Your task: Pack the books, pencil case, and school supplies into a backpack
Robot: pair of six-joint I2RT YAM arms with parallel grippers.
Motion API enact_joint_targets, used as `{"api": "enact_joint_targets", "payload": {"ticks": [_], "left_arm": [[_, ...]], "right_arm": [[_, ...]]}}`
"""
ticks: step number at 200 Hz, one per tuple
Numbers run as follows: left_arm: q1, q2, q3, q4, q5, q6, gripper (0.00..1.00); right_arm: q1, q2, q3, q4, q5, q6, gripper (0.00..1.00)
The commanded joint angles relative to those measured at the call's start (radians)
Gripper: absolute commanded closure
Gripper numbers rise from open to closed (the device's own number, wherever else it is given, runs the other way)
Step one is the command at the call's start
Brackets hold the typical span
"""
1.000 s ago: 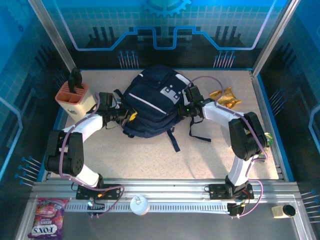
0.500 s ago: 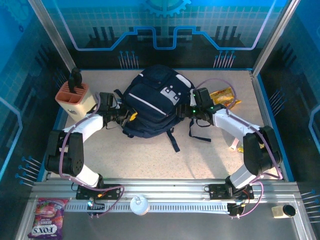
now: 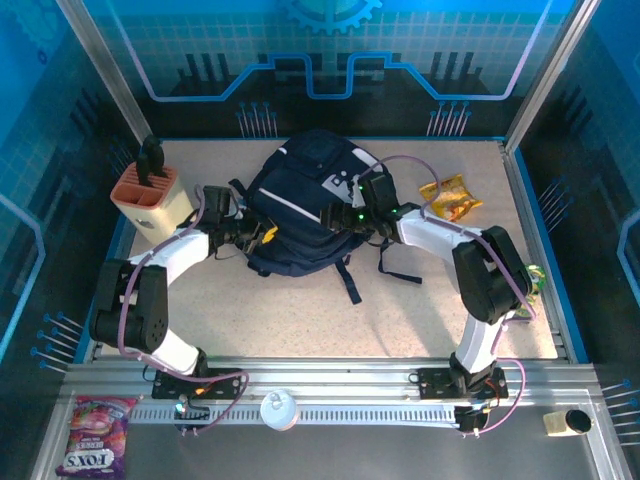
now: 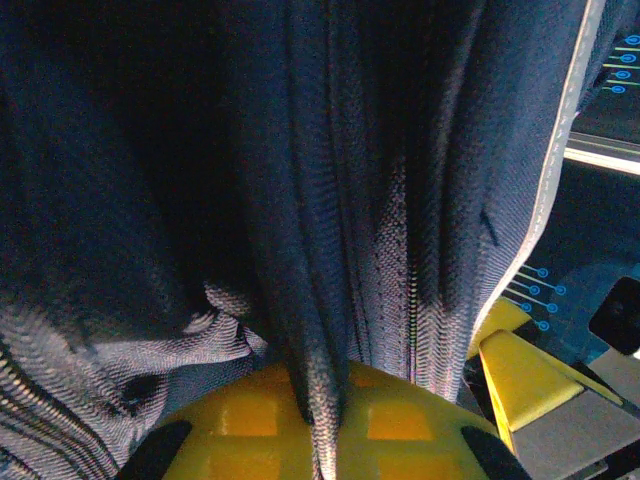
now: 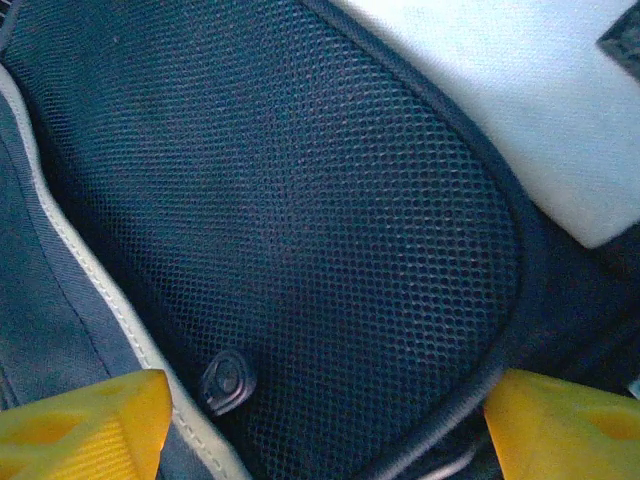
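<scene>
Overhead view of a dark navy backpack [image 3: 310, 205] lying toward the far side of a speckled beige surface [image 3: 300, 310], with two white robot arms reaching in, one from each side. The left gripper [image 3: 262, 235] sits at the backpack's left edge. Its wrist camera shows the yellow fingers [image 4: 400, 430] closed tight on a fold of navy fabric beside a zip line. The right gripper [image 3: 338, 214] hovers over the backpack's top face, jaws spread wide and holding nothing. Its wrist view shows a dark mesh panel [image 5: 300, 200] between the two yellow fingertips [image 5: 80, 415], edged by a pale stripe. A snack bag [image 3: 450, 195] lies just right of the backpack, and a knife block [image 3: 145, 190] stands at far left. The backpack looks soft and floppy, likely to sag and fold when lifted, so a firm seam, zip edge or strap would probably give a surer hold than the loose mesh
</scene>
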Motion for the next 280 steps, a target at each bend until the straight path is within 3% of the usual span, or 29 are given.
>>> {"api": "enact_joint_targets", "payload": {"ticks": [1,75,207,280], "left_arm": [[-0.016,0.004,-0.014,0.015,0.039,-0.009,0.91],[-0.017,0.019,0.012,0.016,0.04,-0.008,0.91],[-0.017,0.011,0.022,0.002,0.04,0.0,0.91],[-0.017,0.011,0.026,-0.002,0.04,-0.002,0.91]], "right_arm": [[0.007,0.043,0.044,0.024,-0.066,0.018,0.18],[0.055,-0.067,-0.12,0.105,-0.239,-0.001,0.24],[0.07,-0.086,-0.11,-0.076,-0.049,-0.454,0.47],[0.085,-0.072,-0.102,-0.09,-0.051,-0.609,0.38]]}}
